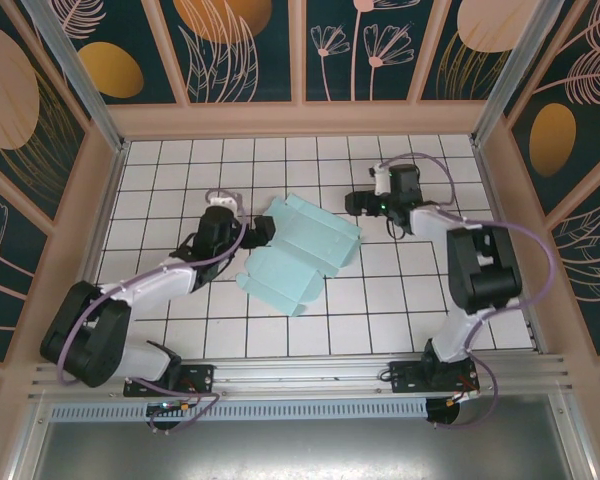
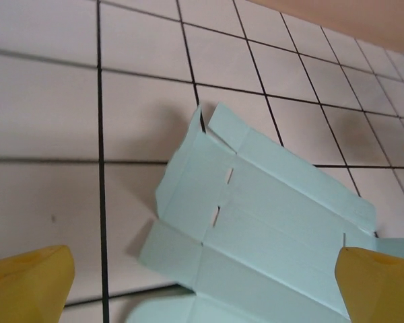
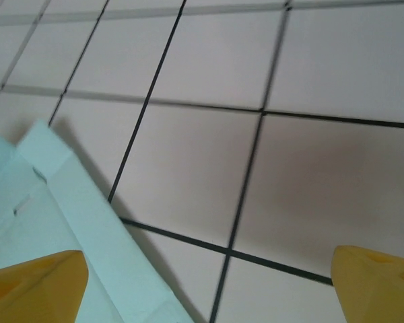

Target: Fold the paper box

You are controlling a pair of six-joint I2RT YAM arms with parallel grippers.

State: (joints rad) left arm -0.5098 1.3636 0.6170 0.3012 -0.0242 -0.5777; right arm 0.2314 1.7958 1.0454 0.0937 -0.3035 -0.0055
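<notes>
The paper box (image 1: 302, 252) is a pale mint-blue die-cut sheet lying mostly flat on the white tiled table, with creases, slits and some flaps lifted. My left gripper (image 1: 258, 233) is at its left edge. In the left wrist view the paper box (image 2: 269, 222) spreads below the left gripper (image 2: 205, 289), whose yellow fingertips (image 2: 30, 282) stand wide apart, open and holding nothing. My right gripper (image 1: 353, 203) hovers just off the sheet's upper right corner. In the right wrist view the right gripper (image 3: 205, 286) is open over bare tile, and the paper box (image 3: 60, 222) edge runs under its left fingertip (image 3: 34, 286).
The tiled table (image 1: 180, 170) is fenced by wooden walls at the back (image 1: 300, 118) and both sides. An aluminium rail (image 1: 310, 375) runs along the near edge by the arm bases. Bare tiles lie to the right of the sheet and in front of it.
</notes>
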